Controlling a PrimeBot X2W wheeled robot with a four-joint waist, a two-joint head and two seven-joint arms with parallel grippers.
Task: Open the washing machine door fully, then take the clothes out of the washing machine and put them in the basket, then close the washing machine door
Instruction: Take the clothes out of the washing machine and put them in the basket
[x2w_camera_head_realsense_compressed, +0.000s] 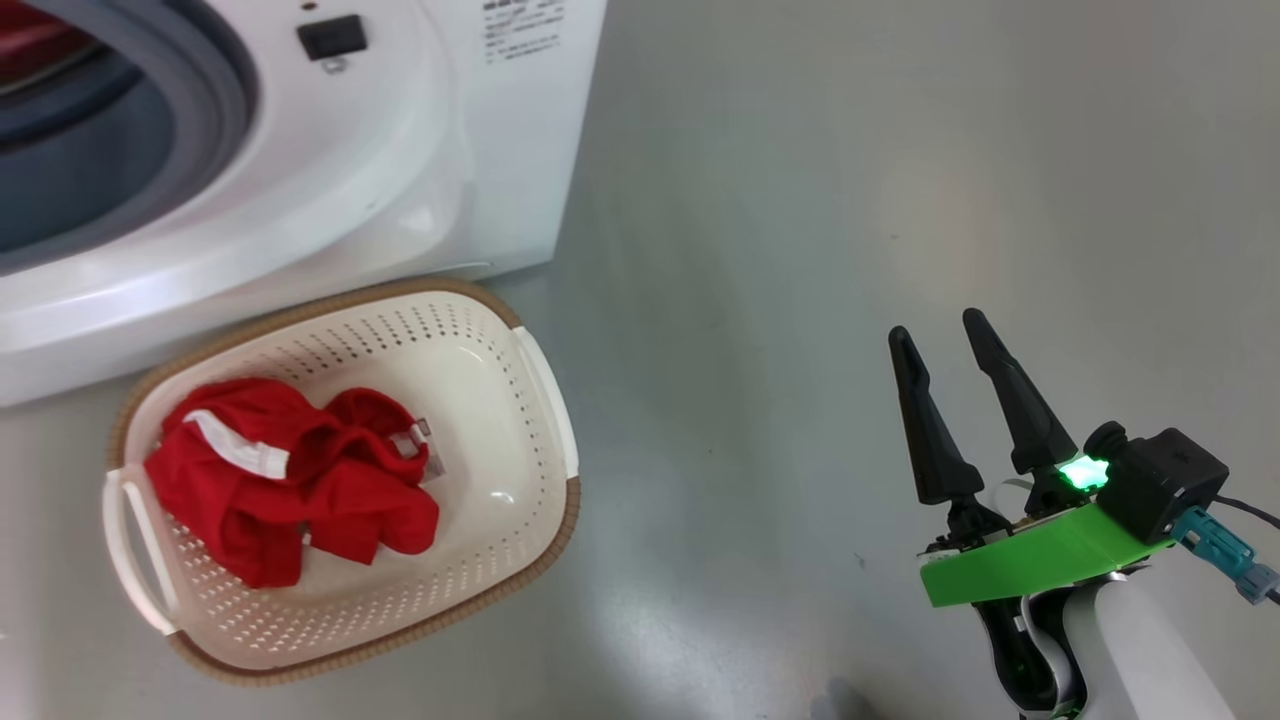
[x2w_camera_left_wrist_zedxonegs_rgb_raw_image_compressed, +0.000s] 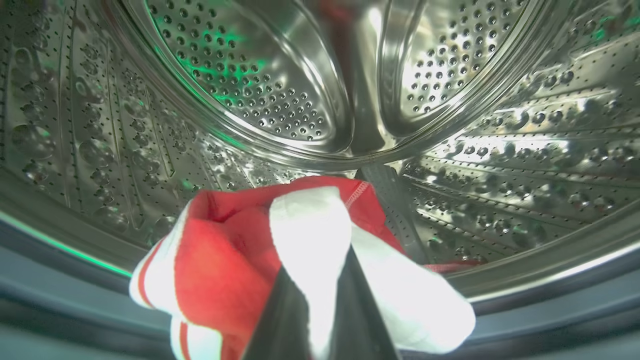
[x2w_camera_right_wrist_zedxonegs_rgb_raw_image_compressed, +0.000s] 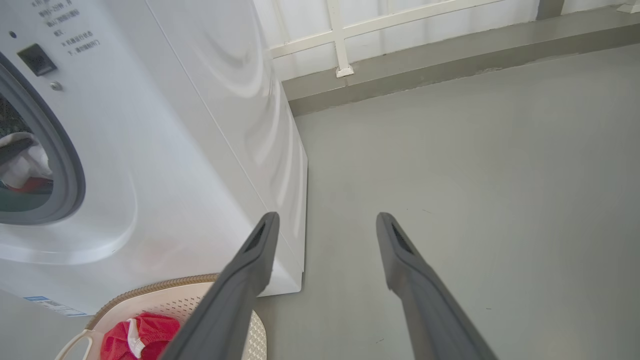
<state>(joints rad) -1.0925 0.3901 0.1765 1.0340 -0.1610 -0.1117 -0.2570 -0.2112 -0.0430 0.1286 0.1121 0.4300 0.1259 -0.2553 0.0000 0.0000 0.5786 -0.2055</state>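
1. Red clothes (x2w_camera_head_realsense_compressed: 290, 470) already lie in the basket (x2w_camera_head_realsense_compressed: 480, 370), just in front of the washing machine (x2w_camera_head_realsense_compressed: 400, 150).
2. Inside its steel drum (x2w_camera_left_wrist_zedxonegs_rgb_raw_image_compressed: 250, 75), our left gripper (x2w_camera_left_wrist_zedxonegs_rgb_raw_image_compressed: 320, 270) pinches a red-and-white garment (x2w_camera_left_wrist_zedxonegs_rgb_raw_image_compressed: 225, 250).
3. Our right gripper (x2w_camera_head_realsense_compressed: 938, 328) hangs spread and empty, right of the machine.
4. We judge that lifting this piece out and closing the door remain.

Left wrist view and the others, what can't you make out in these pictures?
- Left wrist view: the drum floor behind the red and white garment; more clothes there cannot be told.
- Head view: the print on the washing machine, too small to read.
- Head view: the garment count in the basket, bunched red pile.
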